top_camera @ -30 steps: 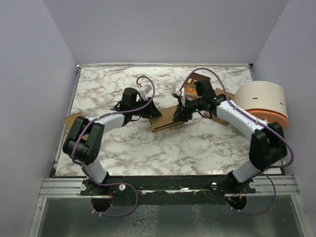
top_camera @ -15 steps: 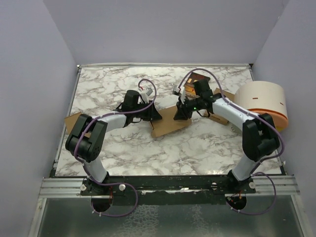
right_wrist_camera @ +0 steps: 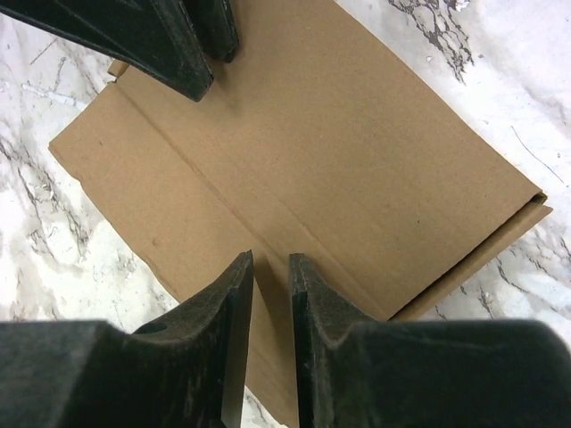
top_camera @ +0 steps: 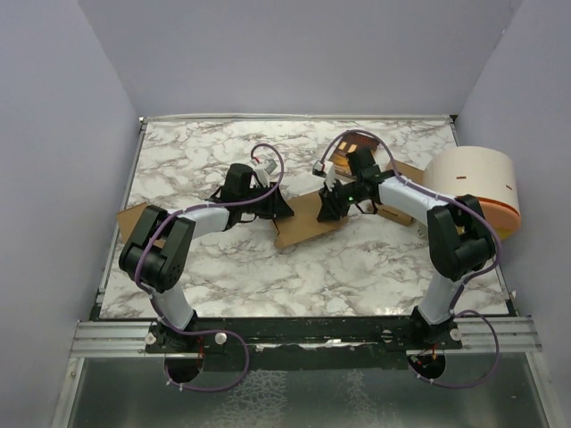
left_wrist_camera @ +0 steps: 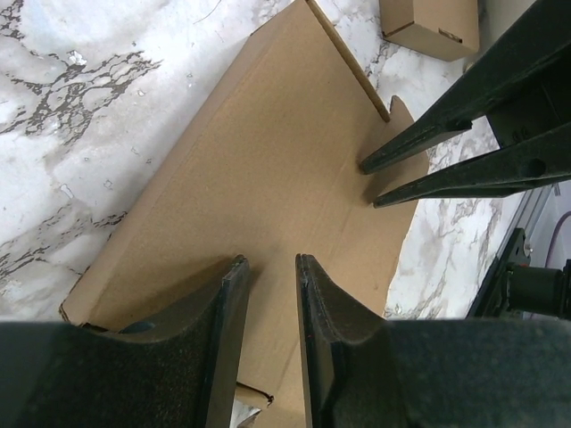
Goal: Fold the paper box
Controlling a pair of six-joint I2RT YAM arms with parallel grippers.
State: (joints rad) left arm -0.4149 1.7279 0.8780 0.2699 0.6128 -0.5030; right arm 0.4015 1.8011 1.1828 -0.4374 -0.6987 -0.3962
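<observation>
— Left gripper (left_wrist_camera: pixel 271 260)?
— Jaws narrow, tips over the box (left_wrist_camera: pixel 268 152); whether they pinch it, I can't tell.
— Right gripper (right_wrist_camera: pixel 270 257)?
— Likewise narrow, at the opposite end. Box lies mid-table (top_camera: pixel 223 267), between both.

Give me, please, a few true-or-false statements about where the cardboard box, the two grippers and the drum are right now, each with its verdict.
1. The paper box lies flat on the marble table. True.
2. The left gripper holds the box up in the air. False: the box rests on the table, and the jaws stand narrowly apart over its surface.
3. The right gripper is over the box at the end opposite the left gripper. True.
4. The round white drum stands at the table's left edge. False: it stands at the right edge, beyond the right arm.
</observation>
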